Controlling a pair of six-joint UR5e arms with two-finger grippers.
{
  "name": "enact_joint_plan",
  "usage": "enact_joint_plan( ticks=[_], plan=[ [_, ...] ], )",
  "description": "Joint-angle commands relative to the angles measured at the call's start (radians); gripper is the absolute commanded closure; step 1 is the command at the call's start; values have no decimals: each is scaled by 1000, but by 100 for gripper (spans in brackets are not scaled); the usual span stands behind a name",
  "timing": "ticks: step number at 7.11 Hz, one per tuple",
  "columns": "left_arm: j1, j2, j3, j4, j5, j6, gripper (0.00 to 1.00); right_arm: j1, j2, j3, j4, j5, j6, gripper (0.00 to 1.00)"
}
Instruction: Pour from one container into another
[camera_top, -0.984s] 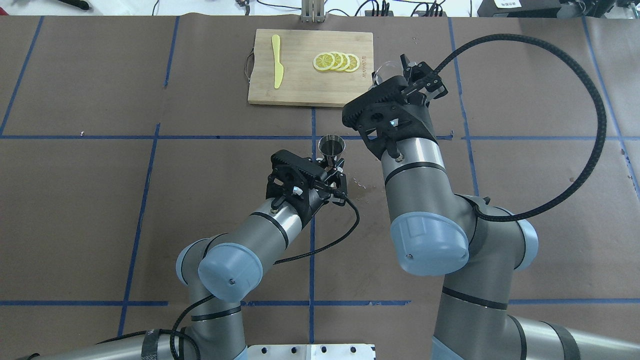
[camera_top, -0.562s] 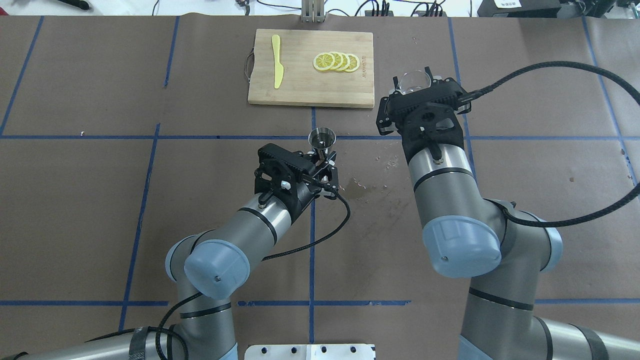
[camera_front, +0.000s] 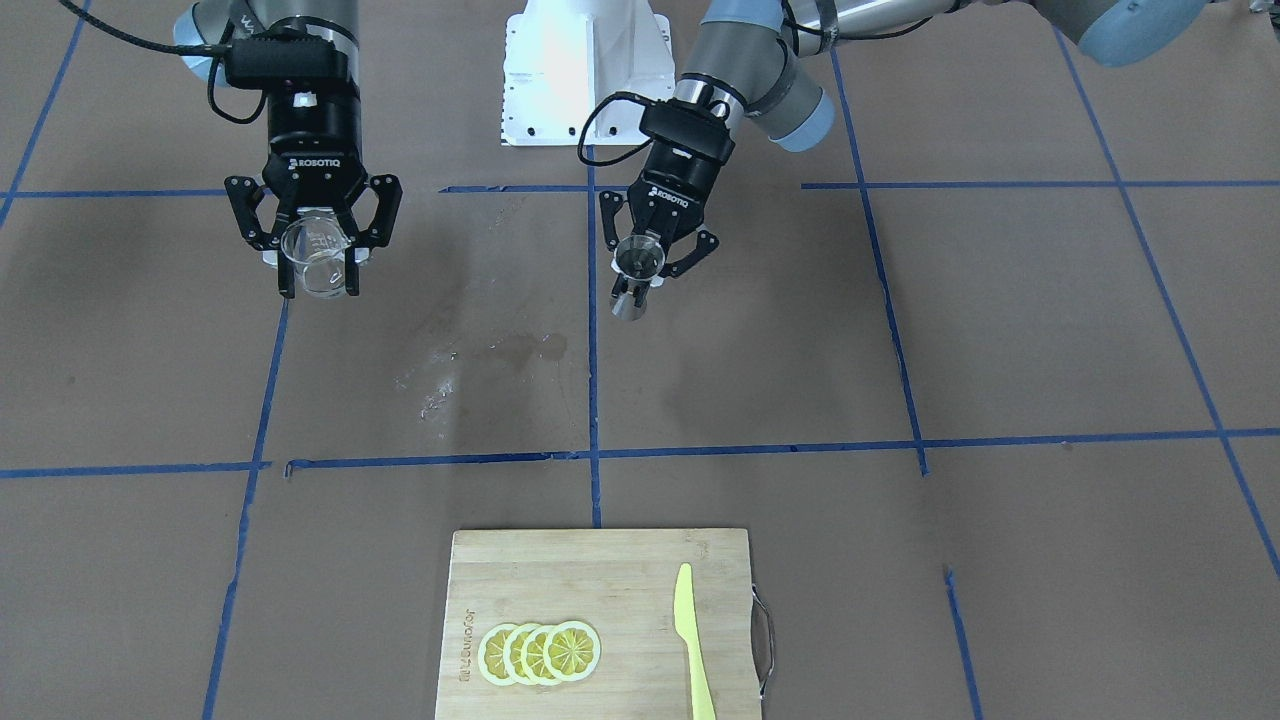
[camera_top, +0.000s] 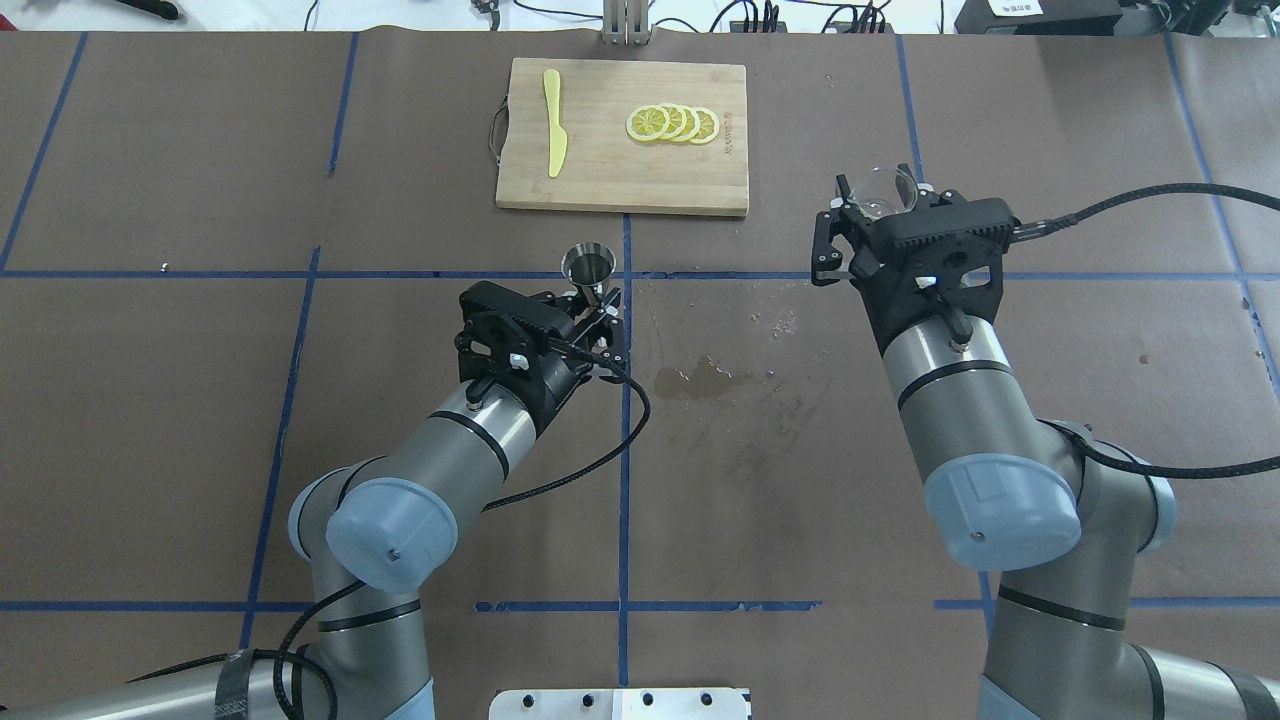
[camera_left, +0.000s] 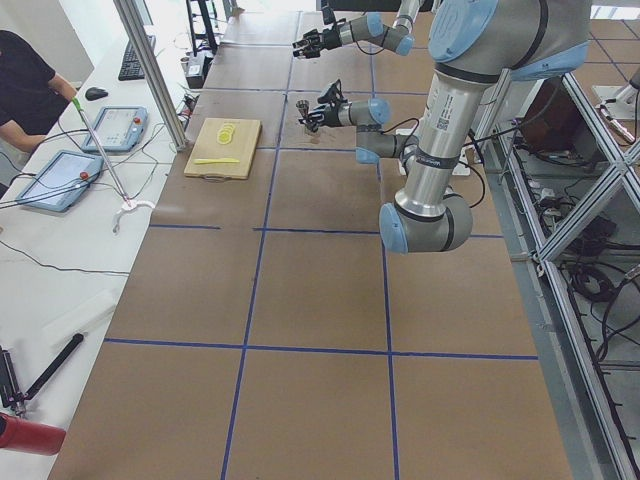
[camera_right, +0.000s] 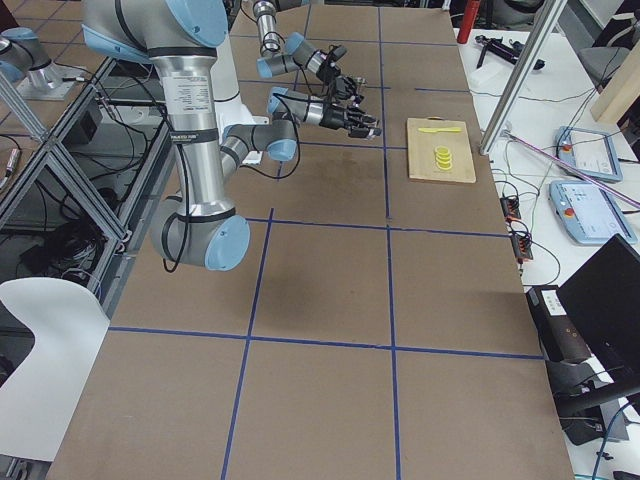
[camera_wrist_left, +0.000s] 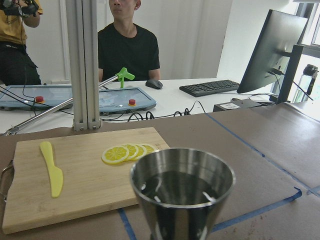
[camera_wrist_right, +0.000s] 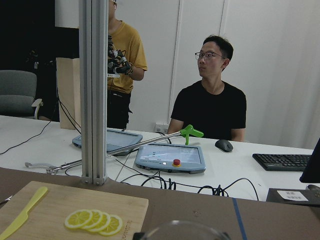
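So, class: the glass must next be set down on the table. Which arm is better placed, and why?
Right, probably. The right gripper is shut on the glass, upright above the table. The left gripper is shut on the jigger, which seems to hold liquid, so it isn't free.

A robotics lab: blue-taped table (camera_top: 150, 400), aluminium post (camera_wrist_right: 93, 90), teach pendants (camera_wrist_right: 170, 157), keyboard (camera_wrist_right: 282, 161), monitor (camera_wrist_left: 272, 50), two people (camera_wrist_right: 215, 107) at a white desk (camera_wrist_right: 45, 147)
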Motion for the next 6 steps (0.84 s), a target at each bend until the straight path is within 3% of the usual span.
enact_joint_plan(
  ticks=[1,3,4,6],
  plan=[
    [-6,112,-55,1,61,-18,100,0,-103,1,83,46,73,100],
    [-6,228,-104,1,81,-60,100,-1,-176,-8,84,103,82,100],
    [-23,265,-108,1,81,-96,100,0,-243,-7,87,100,130,100],
    [-60,383,-128,1,82,-172,100,3,-262,-10,88,87,201,100]
  ],
)
